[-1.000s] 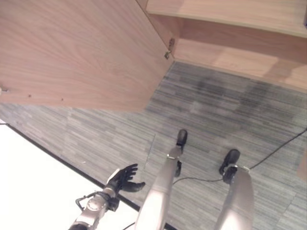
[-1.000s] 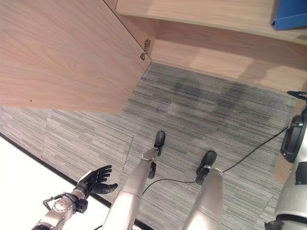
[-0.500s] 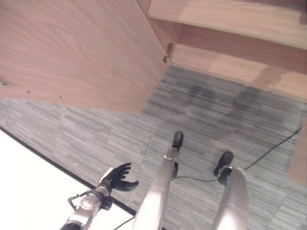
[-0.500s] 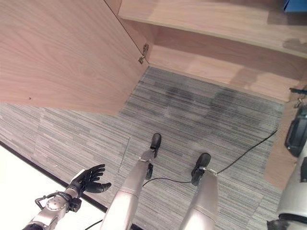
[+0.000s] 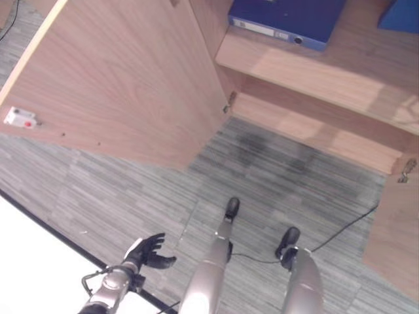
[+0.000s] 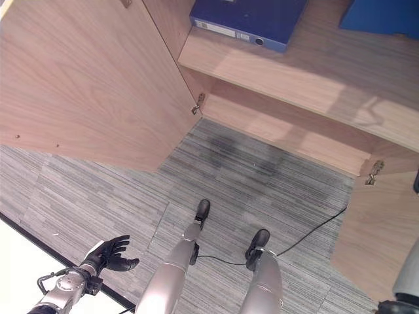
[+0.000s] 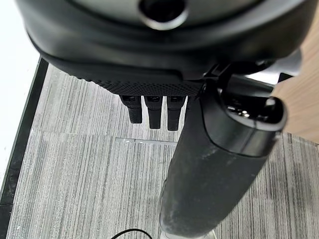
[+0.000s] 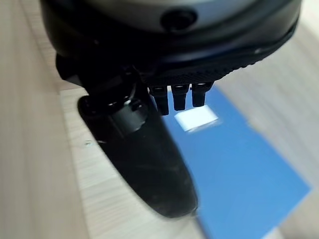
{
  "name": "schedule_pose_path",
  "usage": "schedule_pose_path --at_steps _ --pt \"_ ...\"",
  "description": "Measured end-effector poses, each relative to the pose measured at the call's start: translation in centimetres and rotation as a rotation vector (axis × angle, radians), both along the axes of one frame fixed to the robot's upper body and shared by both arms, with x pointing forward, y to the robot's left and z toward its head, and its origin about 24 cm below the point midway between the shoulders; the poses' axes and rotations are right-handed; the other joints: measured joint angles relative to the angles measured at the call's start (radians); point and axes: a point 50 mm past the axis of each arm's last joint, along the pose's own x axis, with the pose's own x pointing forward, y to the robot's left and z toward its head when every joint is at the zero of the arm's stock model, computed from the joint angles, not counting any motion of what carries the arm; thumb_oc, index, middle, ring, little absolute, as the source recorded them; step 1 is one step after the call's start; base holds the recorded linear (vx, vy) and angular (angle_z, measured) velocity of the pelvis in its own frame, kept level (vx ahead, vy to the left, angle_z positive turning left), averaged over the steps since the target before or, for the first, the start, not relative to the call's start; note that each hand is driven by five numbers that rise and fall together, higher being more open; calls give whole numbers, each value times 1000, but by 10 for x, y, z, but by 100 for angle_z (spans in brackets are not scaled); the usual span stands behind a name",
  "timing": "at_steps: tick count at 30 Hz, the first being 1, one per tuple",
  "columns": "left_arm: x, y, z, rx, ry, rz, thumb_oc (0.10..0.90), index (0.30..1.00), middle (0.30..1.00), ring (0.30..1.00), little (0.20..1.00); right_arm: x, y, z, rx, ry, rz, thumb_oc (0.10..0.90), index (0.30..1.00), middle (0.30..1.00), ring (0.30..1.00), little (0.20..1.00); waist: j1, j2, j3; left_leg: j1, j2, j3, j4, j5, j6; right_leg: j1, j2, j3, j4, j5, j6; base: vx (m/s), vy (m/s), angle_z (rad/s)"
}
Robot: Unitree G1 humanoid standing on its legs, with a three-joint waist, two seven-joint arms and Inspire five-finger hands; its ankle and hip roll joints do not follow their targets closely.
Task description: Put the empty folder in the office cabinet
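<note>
A blue folder (image 8: 239,164) with a white label lies flat on a light wooden shelf (image 8: 94,199) in the right wrist view. My right hand (image 8: 144,154) hovers over it, fingers straight, thumb out, holding nothing. In the eye views the cabinet's upper shelf (image 6: 314,78) carries a dark blue binder (image 6: 252,19) and, further right, another blue folder (image 6: 383,16). I cannot tell which of them the wrist view shows. My left hand (image 5: 147,252) hangs low at the lower left over the carpet, open and empty.
The cabinet's left door (image 5: 124,78) stands wide open, with a white latch (image 5: 19,118) near its edge. The right door (image 5: 393,229) is open too. A lower shelf (image 5: 314,131) sits just above the grey carpet (image 5: 275,163). A white surface (image 5: 33,261) fills the lower left.
The camera has tilted up, bringing the upper shelf and its blue folders into view. My left hand stays low and open at my side.
</note>
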Motion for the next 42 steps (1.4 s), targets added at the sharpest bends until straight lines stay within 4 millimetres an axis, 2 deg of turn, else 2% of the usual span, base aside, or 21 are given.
schedule_pose_path --at_steps 3,7,14,15,17,18,19,20,21,24,27,28,33,40,42 --pt "0 -1 -1 -2 -1 2 800 900 900 900 900 5 1 -9 -5 26 14 800 900 900 900 900 -6 1 0 3 6 7 3 -15 1 2 6 6 -3 -2 5 3 -8 -7" --pt "0 -3 -1 -4 -1 6 800 900 900 900 900 13 -1 -28 20 59 35 800 900 900 900 900 -5 2 -1 5 12 13 3 -4 -2 3 15 13 -11 10 -2 -44 24 -8" --pt "-4 -16 -12 -42 12 48 800 900 900 900 900 29 -1 -80 102 153 71 800 900 900 900 900 -5 6 -3 14 19 25 1 -4 -3 10 24 21 -23 21 -6 -27 13 -6" --pt "-7 -19 -15 -51 24 52 800 900 900 900 900 39 5 -98 113 164 94 800 900 900 900 900 -10 8 -4 18 24 30 2 -5 -2 16 31 24 -34 25 -5 -34 26 -11" --pt "-7 -21 -16 -56 22 46 800 900 900 900 900 43 8 -111 164 164 114 800 900 900 900 900 -7 10 -4 18 28 33 -1 -5 -2 16 35 25 -39 27 -6 -28 34 -8" --pt "9 -35 -16 -39 50 35 800 900 900 900 900 54 22 -125 191 166 121 800 900 900 900 900 -19 23 -10 21 31 32 0 -6 -2 25 40 25 -51 32 -4 -31 23 -9" --pt "14 -41 -16 -51 54 27 800 900 900 900 900 61 33 -127 218 157 150 800 900 900 900 900 -18 25 -10 21 34 38 -1 -6 -2 22 42 28 -52 37 -5 -28 -1 -11" --pt "24 -52 -11 -104 -15 28 800 900 900 900 900 70 48 -136 260 162 209 800 900 900 900 900 -28 26 -11 24 34 39 -5 -4 -2 23 45 32 -51 41 -3 -21 -9 -12" --pt "30 -60 -6 -142 -61 29 800 900 900 900 900 72 51 -143 277 168 219 800 900 900 900 900 -27 26 -11 29 35 39 -7 -4 -2 29 46 33 -54 42 -3 0 0 0" --pt "40 -70 3 -181 -118 -1 800 900 900 900 900 71 48 -162 322 175 210 800 900 900 900 900 -23 26 -11 41 38 35 -13 -4 -3 48 49 23 -70 42 -3 2 -14 3" --pt "36 -68 0 -175 -96 8 800 900 900 900 900 67 43 -181 370 194 192 800 900 900 900 900 -22 26 -11 71 40 35 -23 -5 -2 80 51 19 -87 42 -2 0 0 0" --pt "28 -63 -5 -164 -71 20 800 900 900 900 900 65 41 -196 396 211 179 800 900 900 900 900 -25 27 -11 100 44 35 -35 -6 -2 111 57 17 -102 43 0 0 0 0" --pt "22 -55 -8 -173 -46 69 800 900 900 900 900 63 41 -213 424 218 166 800 900 900 900 900 -28 27 -11 127 54 31 -52 -4 -4 140 67 8 -121 47 -2 -13 1 -1" --pt "23 -58 -6 -183 -59 62 800 900 900 900 900 69 61 -242 456 263 213 800 900 900 900 900 -33 27 -11 143 68 33 -60 -4 -6 164 81 3 -145 56 -6 -10 15 -3" --pt "24 -59 -6 -189 -62 66 800 900 900 900 900 69 68 -258 446 280 229 800 900 900 900 900 -34 27 -11 166 70 32 -71 -3 -6 189 84 -1 -156 57 -6 16 10 1"
